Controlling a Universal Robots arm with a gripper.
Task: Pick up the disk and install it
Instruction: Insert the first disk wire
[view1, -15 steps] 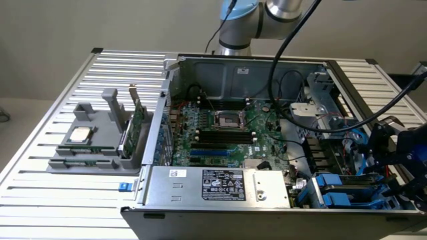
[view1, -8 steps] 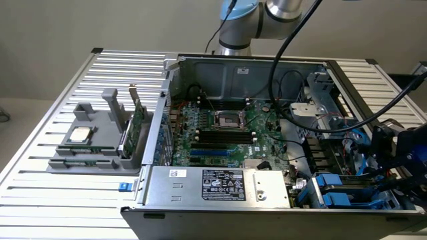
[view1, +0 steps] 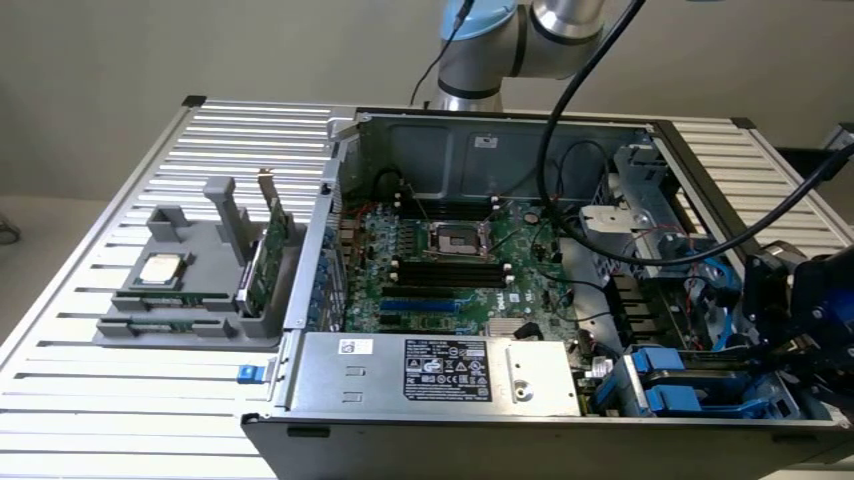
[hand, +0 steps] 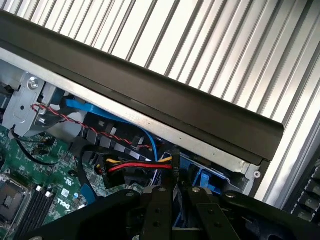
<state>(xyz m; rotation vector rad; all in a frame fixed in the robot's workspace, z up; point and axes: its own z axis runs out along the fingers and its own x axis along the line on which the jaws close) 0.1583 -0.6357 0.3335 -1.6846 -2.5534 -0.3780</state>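
Gripper (hand: 175, 195) over the drive bay (view1: 694, 392) at the exterior frame's lower right, fingers (hand: 157, 212) part open beside the blue carrier of the disk (hand: 199, 176); the pull likely wants a square hold, clear of the power cable (hand: 131, 165)

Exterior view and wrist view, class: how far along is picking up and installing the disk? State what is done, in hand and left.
Done: the gripper is at the corner of the computer case on the exterior view's right, over the blue carrier frames. In hand: it hangs close above one of them; whether it grips the disk cannot be told. Left: nothing confirms the disk seated.
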